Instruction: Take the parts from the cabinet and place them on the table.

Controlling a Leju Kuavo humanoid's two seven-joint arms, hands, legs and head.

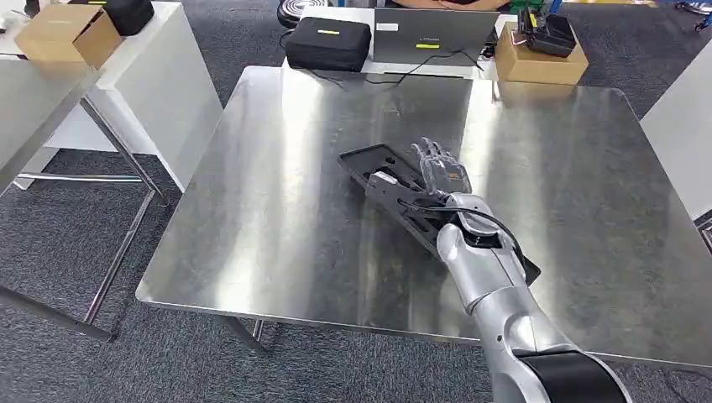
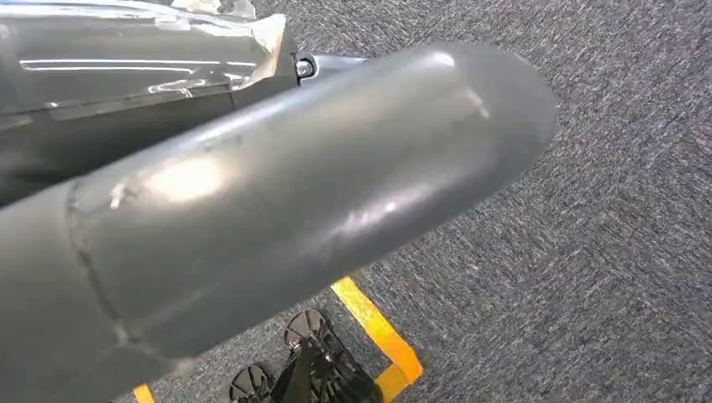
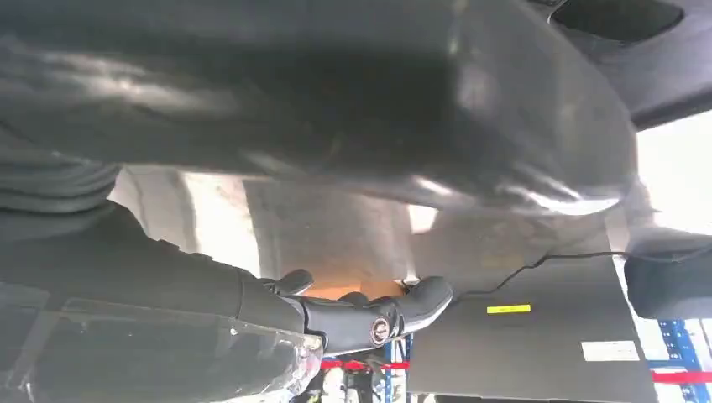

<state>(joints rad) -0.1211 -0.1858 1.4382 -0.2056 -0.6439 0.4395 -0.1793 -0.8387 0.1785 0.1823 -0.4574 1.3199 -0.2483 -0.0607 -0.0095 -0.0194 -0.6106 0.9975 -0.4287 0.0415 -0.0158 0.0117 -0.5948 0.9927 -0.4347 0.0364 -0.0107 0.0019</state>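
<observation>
In the head view, the long black plastic part lies diagonally near the centre of the shiny steel table, running from the upper left toward the lower right. The right hand rests on top of it, fingers stretched toward the top of the frame; it is not gripping the part. The left hand hangs over grey carpet, and whether its fingers are spread or curled I cannot tell. A black case and cardboard box sit along the top edge.
</observation>
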